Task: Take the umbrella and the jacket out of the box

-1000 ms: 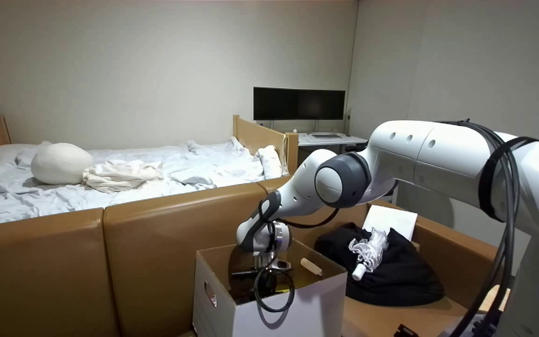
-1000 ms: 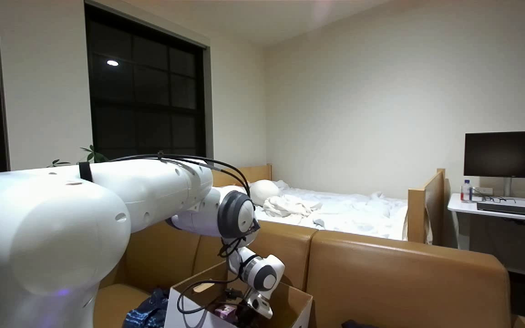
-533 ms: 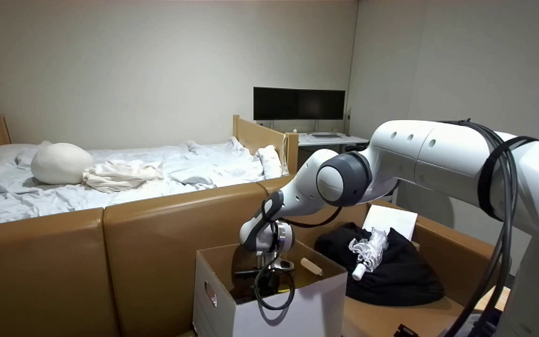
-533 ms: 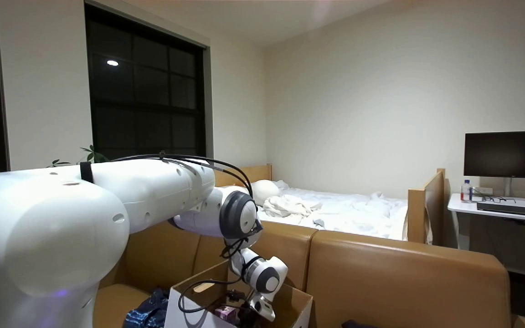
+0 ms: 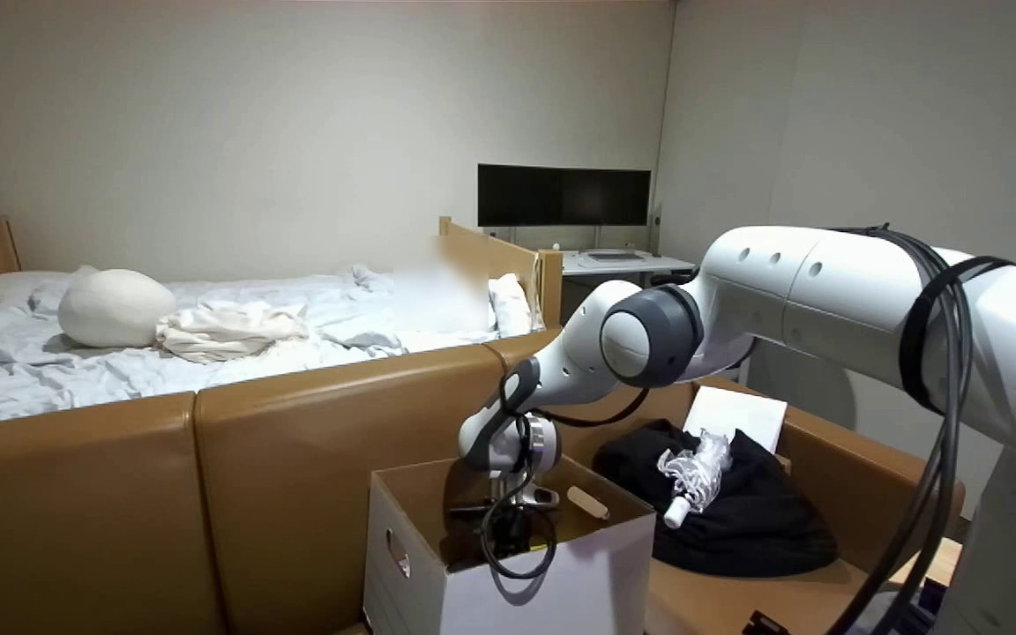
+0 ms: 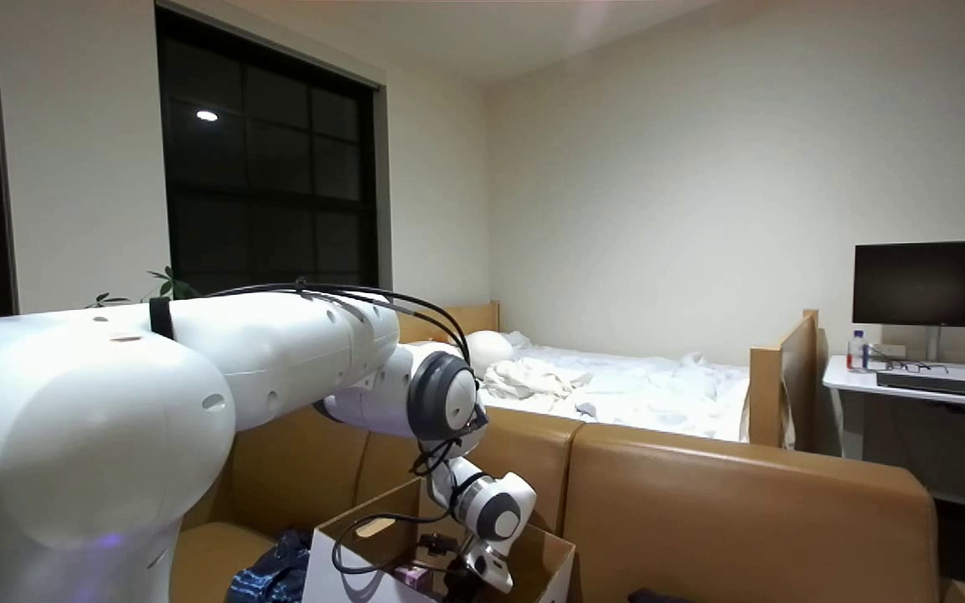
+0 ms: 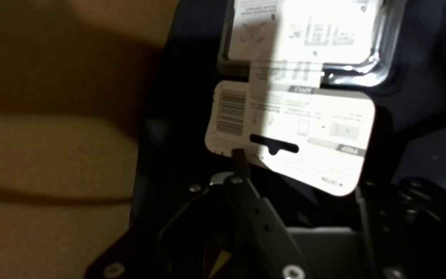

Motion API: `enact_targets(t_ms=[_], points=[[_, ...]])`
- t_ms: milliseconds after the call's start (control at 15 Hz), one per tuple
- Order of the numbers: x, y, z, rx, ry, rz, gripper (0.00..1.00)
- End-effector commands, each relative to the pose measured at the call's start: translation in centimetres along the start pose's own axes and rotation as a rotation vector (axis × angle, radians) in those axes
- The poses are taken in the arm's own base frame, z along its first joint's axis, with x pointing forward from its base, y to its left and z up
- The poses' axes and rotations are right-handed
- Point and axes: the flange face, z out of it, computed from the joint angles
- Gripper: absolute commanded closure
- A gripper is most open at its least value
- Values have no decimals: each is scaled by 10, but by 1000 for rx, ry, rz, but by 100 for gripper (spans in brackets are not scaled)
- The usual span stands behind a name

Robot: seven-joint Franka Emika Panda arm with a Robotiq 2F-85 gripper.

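End effector [image 7: 300, 175] hangs in the box [image 5: 596, 586], sofa backrest [image 5: 332, 450] and bed [image 5: 345, 331] behind.

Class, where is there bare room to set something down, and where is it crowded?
Bare: couch seat bordered by box and jacket; another seat patch showing between arm and blue cloth. Crowded: jacket top, under the umbrella; inside the box, around end effector and packaging.

Two fingers [image 7: 252, 205] are showing. One card [image 7: 308, 124] is lying by their tips, one clear pack [image 7: 312, 38] just beyond. One box [image 5: 596, 582] is standing around them. Outside, apart from them, one umbrella [image 5: 698, 472] is resting on one jacket [image 5: 755, 520]; two screens [image 5: 521, 196] are standing farther off.
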Motion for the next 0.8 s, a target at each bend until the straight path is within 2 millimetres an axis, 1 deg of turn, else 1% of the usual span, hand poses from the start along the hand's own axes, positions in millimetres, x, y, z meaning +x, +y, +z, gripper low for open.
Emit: enact_targets(t_ms=[0,133,267,400,733], points=[[13,5,8,7,-14,14,92],[14,5,8,7,-16,16,100],[14,5,9,9,-16,18,100],[15,6,9,9,-18,20,98],[16,7,9,3,-21,32,98]])
